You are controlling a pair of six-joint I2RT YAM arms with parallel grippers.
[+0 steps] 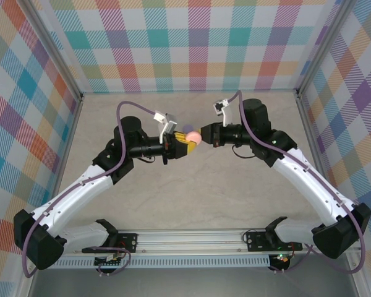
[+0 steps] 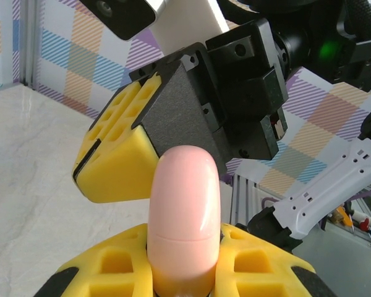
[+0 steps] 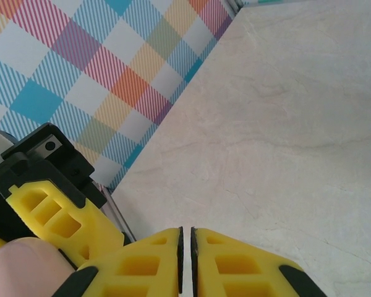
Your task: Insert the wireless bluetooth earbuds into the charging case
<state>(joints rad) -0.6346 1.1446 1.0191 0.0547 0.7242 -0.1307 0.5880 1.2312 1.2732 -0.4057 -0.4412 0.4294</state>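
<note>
Over the marbled table (image 1: 191, 192) the left pincer (image 1: 187, 145) clamps the pink charging case (image 2: 184, 204) aloft, lid seam looking shut, the right pincer (image 3: 187, 247) closed and empty just beside its tip, so whether earbuds are inside, I can't tell.

Pink case (image 2: 184, 210), closed and on its side.
We see a glossy, round-topped capsule with a thin seam around its lower half, clamped by its base in the left gripper (image 1: 189, 142).
</note>
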